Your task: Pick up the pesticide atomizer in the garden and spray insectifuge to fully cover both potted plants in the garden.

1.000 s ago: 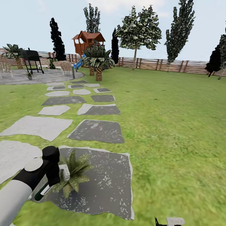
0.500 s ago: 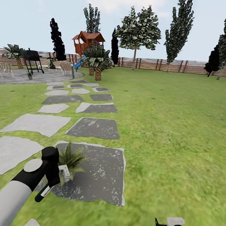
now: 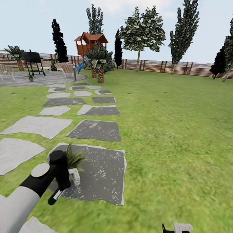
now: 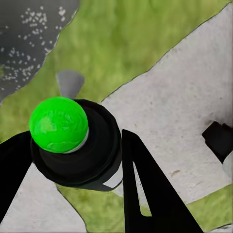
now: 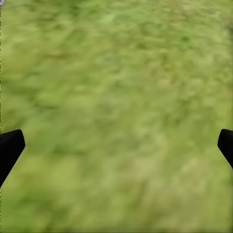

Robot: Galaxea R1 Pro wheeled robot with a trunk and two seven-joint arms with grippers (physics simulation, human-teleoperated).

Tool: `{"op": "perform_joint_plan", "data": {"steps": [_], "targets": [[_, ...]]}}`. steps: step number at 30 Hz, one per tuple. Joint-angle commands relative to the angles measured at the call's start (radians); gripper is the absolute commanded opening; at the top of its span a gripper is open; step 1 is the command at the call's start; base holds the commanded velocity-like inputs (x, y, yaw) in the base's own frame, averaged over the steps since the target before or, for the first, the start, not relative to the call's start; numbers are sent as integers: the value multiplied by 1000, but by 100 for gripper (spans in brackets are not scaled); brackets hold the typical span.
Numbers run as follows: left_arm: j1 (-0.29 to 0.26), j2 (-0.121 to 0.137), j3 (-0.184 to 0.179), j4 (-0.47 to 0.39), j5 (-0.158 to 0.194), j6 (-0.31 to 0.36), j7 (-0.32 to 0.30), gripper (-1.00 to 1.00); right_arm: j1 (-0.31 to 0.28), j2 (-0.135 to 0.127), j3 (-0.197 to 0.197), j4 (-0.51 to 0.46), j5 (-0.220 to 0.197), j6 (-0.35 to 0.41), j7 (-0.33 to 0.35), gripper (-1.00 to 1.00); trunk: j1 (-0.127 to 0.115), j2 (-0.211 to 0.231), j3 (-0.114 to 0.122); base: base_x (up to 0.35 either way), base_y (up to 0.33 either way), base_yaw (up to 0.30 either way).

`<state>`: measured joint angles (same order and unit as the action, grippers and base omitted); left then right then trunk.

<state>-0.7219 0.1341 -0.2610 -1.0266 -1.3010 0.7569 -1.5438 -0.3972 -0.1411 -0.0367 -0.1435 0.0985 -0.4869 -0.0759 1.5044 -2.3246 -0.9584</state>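
My left gripper point(image 4: 73, 160) pinches the spray bottle point(image 4: 73, 145) (green cap) | potted plant point(image 3: 74, 157) on dark paving slab point(image 3: 102, 174), 7 o'clock | my right gripper point(image 5: 116, 145) fingers spread over grass point(image 5: 116, 73)

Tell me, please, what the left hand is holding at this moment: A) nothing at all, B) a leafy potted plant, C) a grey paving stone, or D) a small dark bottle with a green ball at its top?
D: in the left wrist view the left hand has its dark fingers on either side of the pesticide atomizer, a dark bottle with a green ball at its top; the potted plant sits apart on a paving slab.
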Motion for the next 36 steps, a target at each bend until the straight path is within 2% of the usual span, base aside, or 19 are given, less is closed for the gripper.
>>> {"op": "perform_joint_plan", "data": {"steps": [1,3,4,5,6,7,9,14,17,20,22,24,26,28,31,32,34,35,36], "targets": [[2,2,16,-1,38,10,36,-100,-1,1,-3,1,10,-2,-4,100,0,0,-1,-1,-1,0],[4,7,66,8,173,-18,151,-100,-1,5,-3,1,10,-2,-4,100,0,0,-1,0,0,0],[5,9,84,11,227,-48,199,-100,0,6,-3,1,10,-2,-3,100,0,0,-1,0,0,0],[7,11,112,17,311,-106,273,-100,-1,8,-3,1,10,-2,-3,100,0,0,-1,0,0,0],[9,12,132,24,363,-145,320,-100,-1,9,-3,1,9,-2,-3,100,0,0,-1,0,0,0],[17,13,160,48,432,-196,381,-100,-1,10,-3,1,9,-2,-2,100,0,0,-1,0,0,0],[30,12,189,112,519,-270,445,-100,0,12,-3,1,8,-2,-2,100,0,0,-1,0,0,0],[36,9,208,238,664,-464,487,-100,-1,15,-3,0,7,-2,-2,100,0,0,-1,0,0,0],[37,10,208,273,693,-506,485,-100,-1,17,8,-10,11,-3,3,100,0,0,-1,0,0,0],[38,14,206,310,698,-617,478,-100,-2,16,86,-125,48,0,42,100,0,0,-1,0,0,0],[38,14,201,347,693,-659,477,-100,-2,15,157,-243,115,34,133,100,0,0,-1,0,0,0],[37,15,197,369,687,-671,476,-100,-18,16,182,-297,173,106,239,100,0,0,-1,0,0,0],[36,15,194,382,664,-675,472,-100,-71,30,192,-337,221,185,386,100,0,0,-1,0,0,0],[36,12,190,385,623,-675,471,-100,-108,55,196,-356,255,212,508,100,0,0,-1,0,0,0],[36,1,169,387,555,-670,463,-100,-157,89,197,-364,331,241,649,100,0,0,-1,0,0,0],[36,-7,149,387,531,-669,441,-100,-183,108,198,-365,380,265,708,100,0,0,-1,0,0,0],[35,-22,126,387,514,-667,407,-100,-208,124,198,-369,435,288,784,100,0,0,-1,0,0,0],[35,-26,121,387,510,-667,401,-100,-215,134,198,-377,449,293,823,-100,0,0,-1,0,0,0],[35,-27,119,387,510,-667,398,-100,-218,138,198,-382,454,295,846,-100,0,0,-1,0,0,0]]}}
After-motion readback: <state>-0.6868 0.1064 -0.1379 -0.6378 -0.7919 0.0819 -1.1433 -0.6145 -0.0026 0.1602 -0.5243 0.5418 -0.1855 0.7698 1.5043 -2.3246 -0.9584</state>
